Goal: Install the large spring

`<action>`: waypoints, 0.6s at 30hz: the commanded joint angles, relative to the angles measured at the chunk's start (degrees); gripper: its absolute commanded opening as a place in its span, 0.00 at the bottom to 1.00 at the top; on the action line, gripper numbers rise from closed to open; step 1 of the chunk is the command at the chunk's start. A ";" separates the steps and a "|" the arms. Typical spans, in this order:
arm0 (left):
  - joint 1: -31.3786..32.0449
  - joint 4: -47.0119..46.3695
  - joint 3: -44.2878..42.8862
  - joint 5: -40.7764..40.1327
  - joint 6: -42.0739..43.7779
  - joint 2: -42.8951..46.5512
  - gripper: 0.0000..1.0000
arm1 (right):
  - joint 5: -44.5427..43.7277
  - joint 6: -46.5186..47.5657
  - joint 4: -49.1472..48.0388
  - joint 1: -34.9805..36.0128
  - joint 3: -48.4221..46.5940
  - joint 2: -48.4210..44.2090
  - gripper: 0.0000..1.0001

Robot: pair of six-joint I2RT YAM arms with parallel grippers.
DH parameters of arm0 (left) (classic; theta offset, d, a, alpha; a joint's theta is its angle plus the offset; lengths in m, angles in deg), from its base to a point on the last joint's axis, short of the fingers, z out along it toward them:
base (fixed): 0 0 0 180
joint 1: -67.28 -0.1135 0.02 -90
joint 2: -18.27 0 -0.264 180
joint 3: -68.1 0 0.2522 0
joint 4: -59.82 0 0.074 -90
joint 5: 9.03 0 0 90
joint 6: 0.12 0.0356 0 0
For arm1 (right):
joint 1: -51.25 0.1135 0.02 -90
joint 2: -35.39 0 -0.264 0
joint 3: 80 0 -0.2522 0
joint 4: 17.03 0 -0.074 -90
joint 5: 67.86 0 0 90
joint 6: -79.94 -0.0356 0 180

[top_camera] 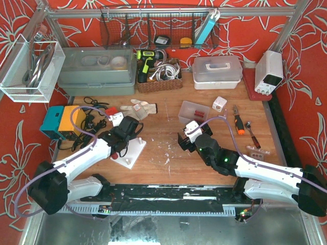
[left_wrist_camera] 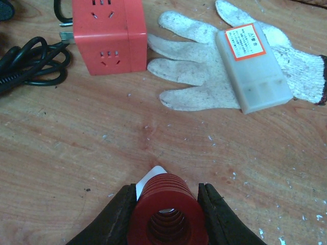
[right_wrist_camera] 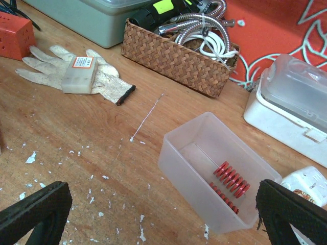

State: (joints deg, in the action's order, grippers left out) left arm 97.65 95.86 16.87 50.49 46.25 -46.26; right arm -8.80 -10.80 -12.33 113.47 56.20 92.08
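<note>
My left gripper (left_wrist_camera: 166, 188) is shut on a large red coil spring (left_wrist_camera: 168, 212), held end-on between the two black fingers (left_wrist_camera: 110, 222). A corner of the white base plate (left_wrist_camera: 148, 179) shows just behind the spring. In the top view the left gripper (top_camera: 122, 145) sits over the left part of that plate (top_camera: 134, 153). My right gripper (right_wrist_camera: 162, 186) is open and empty, its fingers (right_wrist_camera: 36, 209) wide apart above the wood. Ahead of it a clear plastic bin (right_wrist_camera: 194, 153) holds two smaller red springs (right_wrist_camera: 232, 181). In the top view the right gripper (top_camera: 186, 143) is just below this bin (top_camera: 190, 107).
A white work glove (left_wrist_camera: 199, 76) with a small white plastic box (left_wrist_camera: 253, 66) on it lies beyond the left gripper, beside a red socket cube (left_wrist_camera: 107, 35) and black cables. A woven basket (right_wrist_camera: 173, 56) and a white lidded box (right_wrist_camera: 296, 102) stand at the back. Two hand tools lie to the right.
</note>
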 commanded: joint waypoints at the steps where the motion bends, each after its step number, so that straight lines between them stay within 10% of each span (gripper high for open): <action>1: -0.14 -2.98 0.32 -2.92 -0.93 -1.53 0.00 | 0.34 -0.09 -0.64 -0.34 -0.98 0.14 0.99; 11: -0.40 -6.18 0.13 -0.62 -0.24 -4.84 0.11 | 0.86 -0.04 -1.05 -0.33 -0.90 0.62 0.99; 18: -0.49 -6.51 -0.61 0.25 1.10 -4.62 0.36 | 1.22 0.23 -1.59 -0.58 -0.76 1.27 0.99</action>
State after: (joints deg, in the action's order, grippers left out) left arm 97.34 91.36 16.98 51.21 46.68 -50.81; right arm -7.94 -10.80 -12.77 113.45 56.20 92.52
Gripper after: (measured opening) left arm 0.326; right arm 0.989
